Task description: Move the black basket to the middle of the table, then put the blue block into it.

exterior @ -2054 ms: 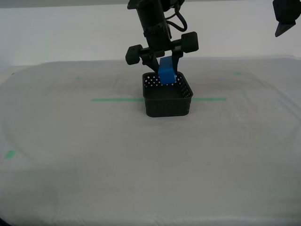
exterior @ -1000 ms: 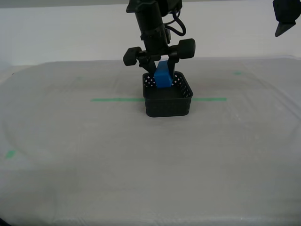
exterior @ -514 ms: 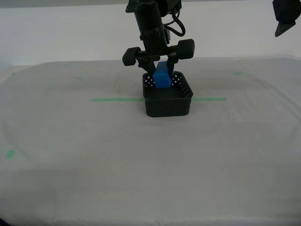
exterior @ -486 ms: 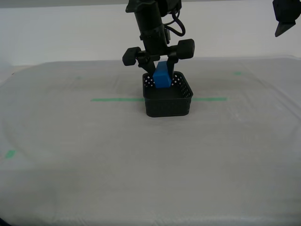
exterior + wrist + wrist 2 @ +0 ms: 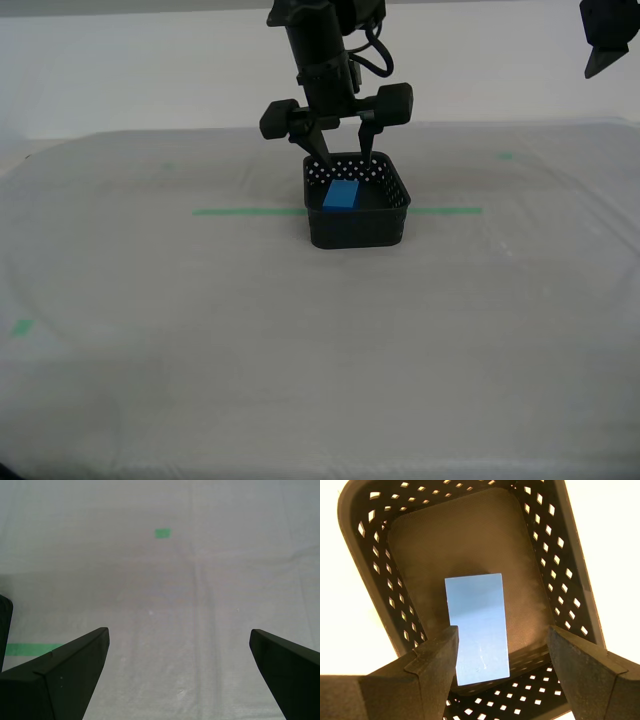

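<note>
Block drop looks done. The blue block (image 5: 341, 195) lies flat on the floor of the black basket (image 5: 357, 226); in the second wrist view the blue block (image 5: 477, 627) sits free between my spread fingers (image 5: 434, 656), touching neither that I can see, one end close to a basket wall (image 5: 380, 575).

My second gripper (image 5: 340, 157) hangs over the basket, jaws wide apart, fingertips at about rim level near the far wall. Pinching nothing.

My first gripper (image 5: 177, 672) is also spread and empty, looking down at bare table (image 5: 200, 595) with a small green tape mark (image 5: 162, 533) ahead and a bit of the green tape line (image 5: 30, 649) at the edge. In the exterior view a dark tip shows at that view's top right corner; probably that arm, but I can't confirm it from the wrist view.

Basket position: on the table (image 5: 200, 330), straddling the long green tape line (image 5: 250, 211), roughly central across the exterior view. I judge the basket move complete and the block step at release, so the task is essentially finished.

Next move calls for: lift the second gripper straight up, jaws kept apart, so the fingertips clear the rim without hooking the perforated wall or dragging the basket off the line. Risk is low; the basket is light plastic, so any sideways nudge would likely shift it.
</note>
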{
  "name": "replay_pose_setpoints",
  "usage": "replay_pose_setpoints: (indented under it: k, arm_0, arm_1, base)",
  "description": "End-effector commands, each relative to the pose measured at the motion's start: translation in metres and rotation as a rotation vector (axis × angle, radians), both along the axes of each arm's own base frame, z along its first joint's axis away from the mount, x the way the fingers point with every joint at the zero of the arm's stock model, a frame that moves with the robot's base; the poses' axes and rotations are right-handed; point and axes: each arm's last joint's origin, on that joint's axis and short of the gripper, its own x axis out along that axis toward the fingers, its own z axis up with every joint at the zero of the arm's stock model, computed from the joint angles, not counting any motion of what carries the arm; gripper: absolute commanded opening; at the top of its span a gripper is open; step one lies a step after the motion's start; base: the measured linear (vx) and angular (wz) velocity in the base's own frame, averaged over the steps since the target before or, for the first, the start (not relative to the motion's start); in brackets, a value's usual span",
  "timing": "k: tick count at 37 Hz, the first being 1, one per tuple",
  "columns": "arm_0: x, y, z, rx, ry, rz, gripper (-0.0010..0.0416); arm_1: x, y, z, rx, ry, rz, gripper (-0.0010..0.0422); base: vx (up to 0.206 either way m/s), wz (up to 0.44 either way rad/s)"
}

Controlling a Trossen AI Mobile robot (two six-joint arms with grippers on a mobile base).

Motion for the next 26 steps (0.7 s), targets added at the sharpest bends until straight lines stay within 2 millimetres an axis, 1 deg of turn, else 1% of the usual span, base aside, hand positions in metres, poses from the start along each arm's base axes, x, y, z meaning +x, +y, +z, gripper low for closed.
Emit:
replay_pose_setpoints:
  k: [1, 4, 13, 19, 26]
  arm_0:
    - [0.000, 0.000, 0.000, 0.001, -0.002, 0.002, 0.0394]
    - [0.000, 0.000, 0.000, 0.001, -0.002, 0.002, 0.0394]
    - [0.000, 0.000, 0.000, 0.001, -0.002, 0.002, 0.0394]
    - [0.000, 0.000, 0.000, 0.001, -0.002, 0.002, 0.0394]
    - [0.000, 0.000, 0.000, 0.001, -0.002, 0.002, 0.0394]
  arm_1:
    - [0.000, 0.000, 0.001, 0.001, -0.005, -0.005, 0.0237]
    - [0.001, 0.001, 0.003, 0.008, -0.022, -0.016, 0.0238]
    - [0.001, 0.006, 0.018, 0.076, -0.112, -0.036, 0.0238]
    - [0.002, 0.010, 0.027, 0.082, -0.136, -0.057, 0.0238]
    - [0.003, 0.018, 0.044, 0.085, -0.180, -0.060, 0.0238]
  base:
    - [0.000, 0.000]
    - [0.000, 0.000]
    - [0.000, 0.000]
    - [0.000, 0.000]
    - [0.000, 0.000]
